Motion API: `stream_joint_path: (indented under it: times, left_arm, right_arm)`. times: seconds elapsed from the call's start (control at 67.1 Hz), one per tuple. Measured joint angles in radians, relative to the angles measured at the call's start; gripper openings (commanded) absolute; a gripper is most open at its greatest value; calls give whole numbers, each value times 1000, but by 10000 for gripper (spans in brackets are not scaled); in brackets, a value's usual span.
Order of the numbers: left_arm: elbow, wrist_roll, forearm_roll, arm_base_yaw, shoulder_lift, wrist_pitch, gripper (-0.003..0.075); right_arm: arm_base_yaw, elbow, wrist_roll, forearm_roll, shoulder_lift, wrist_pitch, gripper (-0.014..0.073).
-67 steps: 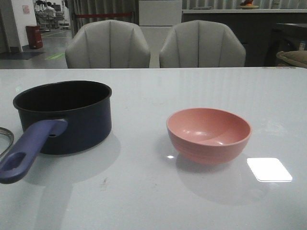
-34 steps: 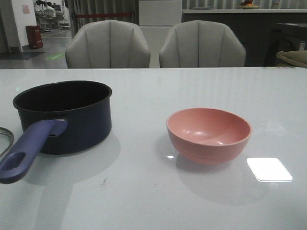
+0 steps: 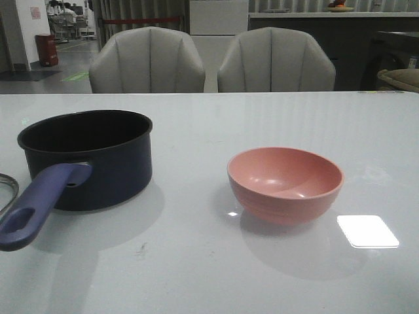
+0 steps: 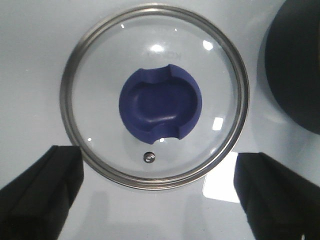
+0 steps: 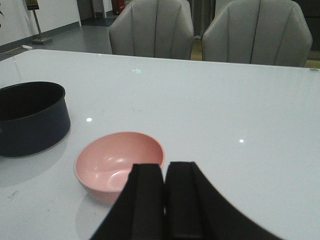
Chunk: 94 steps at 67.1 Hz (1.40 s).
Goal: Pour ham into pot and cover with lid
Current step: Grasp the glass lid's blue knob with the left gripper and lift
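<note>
Lying flat on the shiny white table (image 3: 196, 131), the round glass lid (image 4: 154, 97) sits under the wide-apart left gripper (image 4: 155, 190), beside the dark pot (image 3: 88, 157). The right gripper (image 5: 164, 200) is pressed together near the smooth pink bowl (image 3: 285, 183).

navy pot (image 3: 91, 157), pink bowl (image 3: 285, 184), white table (image 3: 209, 275)

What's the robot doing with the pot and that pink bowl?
Nothing is being held right now. The pot and the pink bowl sit apart on the white table. No ham can be seen in the bowl or the pot. The left tool hangs wide open above the glass lid, which lies flat on the table beside the pot. The right tool is shut, close to the bowl.
</note>
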Motion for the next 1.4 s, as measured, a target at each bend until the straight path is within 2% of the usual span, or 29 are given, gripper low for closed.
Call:
stream_joint_path:
  times: [0.268, 0.536, 0.626, 0.834, 0.968, 1.162, 1.4]
  left_arm:
    - [-52, 48, -13, 2, 185, 11, 645]
    - [-80, 56, -11, 2, 245, -35, 634]
    - [-91, 58, -11, 2, 264, -39, 601]
    - [-106, 62, -13, 2, 306, -41, 426]
    - [-108, 64, -13, 2, 306, -45, 347]
    - [-136, 64, -7, 2, 315, -40, 333]
    - [-257, 64, -5, 2, 308, 51, 333]
  right_arm:
    - [0, 0, 0, 0, 0, 0, 139]
    - [0, 0, 0, 0, 0, 0, 139]
    - [0, 0, 0, 0, 0, 0, 139]
    - [0, 0, 0, 0, 0, 0, 139]
    - [0, 0, 0, 0, 0, 0, 139]
    - [0, 0, 0, 0, 0, 0, 139]
    - [0, 0, 0, 0, 0, 0, 139]
